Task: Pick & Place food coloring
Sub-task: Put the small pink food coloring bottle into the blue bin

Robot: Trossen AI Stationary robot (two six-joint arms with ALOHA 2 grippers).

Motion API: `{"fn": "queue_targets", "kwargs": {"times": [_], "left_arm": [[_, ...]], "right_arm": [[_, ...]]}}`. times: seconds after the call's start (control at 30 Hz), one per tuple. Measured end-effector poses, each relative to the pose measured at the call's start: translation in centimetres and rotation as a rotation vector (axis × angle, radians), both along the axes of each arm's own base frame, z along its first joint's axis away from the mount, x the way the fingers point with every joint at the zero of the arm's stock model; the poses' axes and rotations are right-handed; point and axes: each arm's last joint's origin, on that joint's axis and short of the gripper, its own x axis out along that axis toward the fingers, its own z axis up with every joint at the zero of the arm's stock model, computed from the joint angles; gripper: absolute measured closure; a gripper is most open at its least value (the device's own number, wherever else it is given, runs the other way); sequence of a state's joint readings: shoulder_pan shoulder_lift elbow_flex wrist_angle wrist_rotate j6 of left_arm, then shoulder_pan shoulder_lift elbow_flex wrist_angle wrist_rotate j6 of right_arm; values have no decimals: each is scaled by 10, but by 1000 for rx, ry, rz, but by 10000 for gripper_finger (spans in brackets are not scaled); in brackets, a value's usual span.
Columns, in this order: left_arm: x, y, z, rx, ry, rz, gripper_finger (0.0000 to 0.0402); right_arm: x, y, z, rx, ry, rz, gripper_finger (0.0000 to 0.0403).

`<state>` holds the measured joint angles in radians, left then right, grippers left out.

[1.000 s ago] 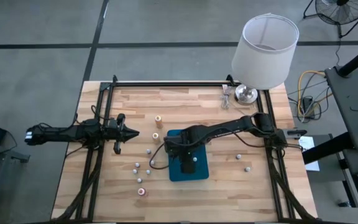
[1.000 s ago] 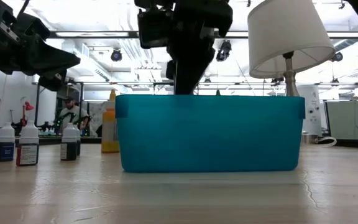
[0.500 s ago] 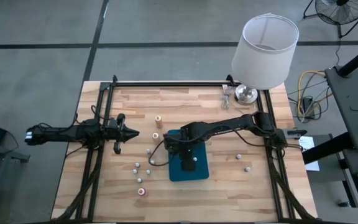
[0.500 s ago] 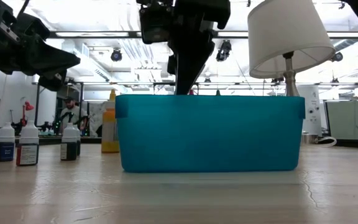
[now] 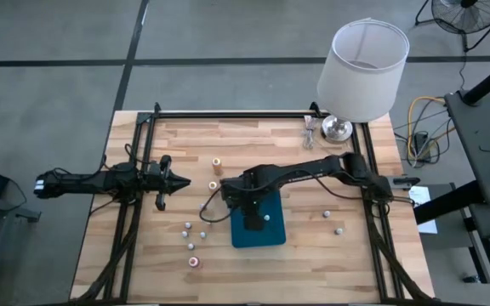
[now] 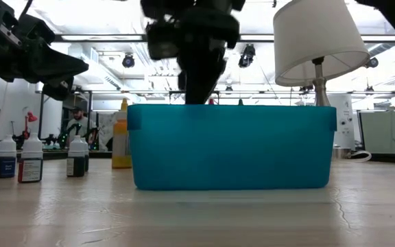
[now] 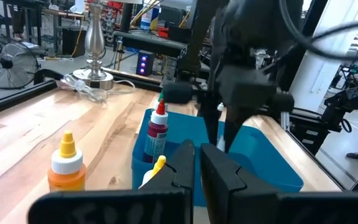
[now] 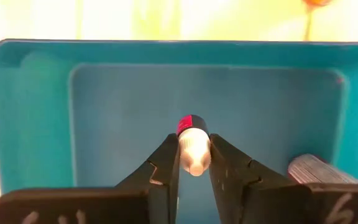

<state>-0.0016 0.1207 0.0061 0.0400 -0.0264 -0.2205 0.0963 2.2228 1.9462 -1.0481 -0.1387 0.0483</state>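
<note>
The food coloring bottles are scattered on the wooden table: an orange-topped one, whitish ones, a red-topped one and two to the tray's right. My right gripper reaches down over the teal tray, shut on a small bottle. Another grey-capped bottle lies in the tray. My left gripper hovers shut left of the tray, touching nothing. In the left wrist view a magenta-topped bottle stands at the tray's corner. My right gripper pinches the small bottle between its two fingers at the white cap end, coming from above and pointing down into the tray. The bottle's magenta-banded body points away below the fingertips, over the tray floor. Whether its base touches the floor, I cannot tell.
A lamp with a white shade stands at the table's far right corner. Black frame rails run along the left, right and far edges. In the low view several bottles stand left of the tray.
My right gripper has shifted a little toward the table's left and far edge, staying over the teal tray.
</note>
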Motion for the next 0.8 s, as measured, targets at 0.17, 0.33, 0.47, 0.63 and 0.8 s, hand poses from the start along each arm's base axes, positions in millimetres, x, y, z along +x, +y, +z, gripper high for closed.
{"fn": "queue_targets", "kwargs": {"times": [0.17,0.33,0.47,0.63,0.8], "left_arm": [[0,0,-1,0,6,0,402],[0,0,-1,0,6,0,402],[0,0,-1,0,7,0,402],[0,0,-1,0,8,0,402],[0,0,-1,0,13,0,402]], "right_arm": [[9,2,-5,4,-1,3,344],[13,2,-18,-3,42,-2,344],[14,2,-20,-2,43,-2,344],[11,2,-26,-1,78,-23,344],[9,6,-26,-7,88,5,344]]}}
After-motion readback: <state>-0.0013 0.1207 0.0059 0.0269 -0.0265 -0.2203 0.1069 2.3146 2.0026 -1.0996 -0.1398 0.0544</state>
